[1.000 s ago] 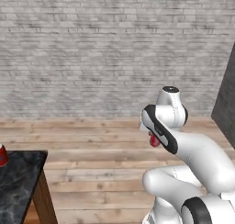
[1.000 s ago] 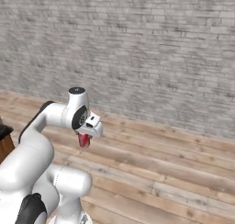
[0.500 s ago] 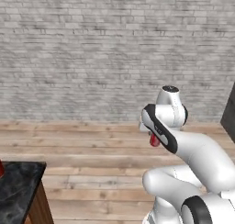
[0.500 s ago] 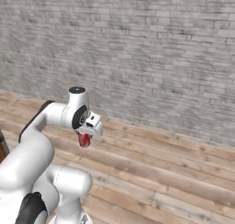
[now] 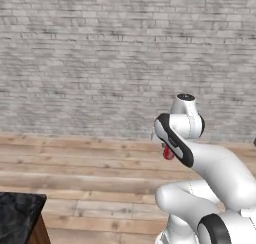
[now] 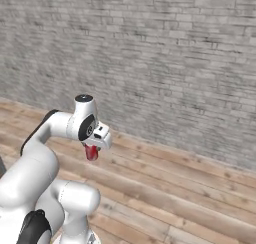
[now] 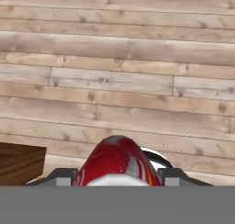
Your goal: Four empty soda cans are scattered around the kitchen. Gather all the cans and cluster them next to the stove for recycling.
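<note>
A red soda can (image 7: 117,159) with a silver top sits between the two dark fingertips of my gripper (image 7: 117,175), which is shut on it. The same can (image 5: 169,153) hangs under the folded white arm, well above the plank floor, and in the right base view the soda can (image 6: 91,152) pokes out below the gripper (image 6: 92,149). The stove is out of view.
A black marbled counter corner (image 5: 17,217) on a brown wood cabinet stands at the lower left. A brown wood edge (image 7: 18,163) lies close below the hand. Wood plank floor (image 6: 190,188) runs up to a grey brick wall (image 5: 100,63).
The whole picture has shifted, so the base has driven. The counter corner slid down and left, and a red can on it left the view. The arm keeps its pose and its can.
</note>
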### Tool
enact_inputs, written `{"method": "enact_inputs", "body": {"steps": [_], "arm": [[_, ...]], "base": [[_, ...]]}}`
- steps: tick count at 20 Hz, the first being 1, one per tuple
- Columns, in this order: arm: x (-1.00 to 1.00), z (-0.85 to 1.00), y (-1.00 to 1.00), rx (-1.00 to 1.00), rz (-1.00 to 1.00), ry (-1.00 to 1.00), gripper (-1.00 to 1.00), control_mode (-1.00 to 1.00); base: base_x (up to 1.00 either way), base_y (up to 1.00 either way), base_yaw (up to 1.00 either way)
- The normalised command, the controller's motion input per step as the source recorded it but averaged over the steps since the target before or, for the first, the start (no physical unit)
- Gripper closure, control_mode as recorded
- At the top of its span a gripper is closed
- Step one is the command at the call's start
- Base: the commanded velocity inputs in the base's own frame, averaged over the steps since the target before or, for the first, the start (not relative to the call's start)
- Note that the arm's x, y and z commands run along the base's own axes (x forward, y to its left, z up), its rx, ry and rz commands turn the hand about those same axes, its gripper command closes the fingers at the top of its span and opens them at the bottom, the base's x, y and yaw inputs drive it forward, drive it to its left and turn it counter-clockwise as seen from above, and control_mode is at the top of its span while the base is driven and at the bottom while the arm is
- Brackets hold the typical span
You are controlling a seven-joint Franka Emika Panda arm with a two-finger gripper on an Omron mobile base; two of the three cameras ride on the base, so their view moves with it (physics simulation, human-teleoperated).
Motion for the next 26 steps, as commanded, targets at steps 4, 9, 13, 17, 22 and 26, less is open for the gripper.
{"method": "enact_inputs", "body": {"steps": [4, 9, 13, 17, 22, 26], "arm": [[0.0, 0.0, 0.0, 0.0, 0.0, 0.0, 1.0, 1.0], [0.0, 0.0, 0.0, 0.0, 0.0, 0.0, 1.0, 1.0], [0.0, 0.0, 0.0, 0.0, 0.0, 0.0, 1.0, 1.0], [0.0, 0.0, 0.0, 0.0, 0.0, 0.0, 1.0, 1.0], [0.0, 0.0, 0.0, 0.0, 0.0, 0.0, 1.0, 1.0], [0.0, 0.0, 0.0, 0.0, 0.0, 0.0, 1.0, 1.0]], "base": [[0.59, -0.06, 0.13], [0.61, -0.07, 0.14], [0.64, -0.04, 0.16], [0.61, -0.04, 0.23], [0.62, -0.03, 0.22], [0.63, -0.03, 0.22]]}}
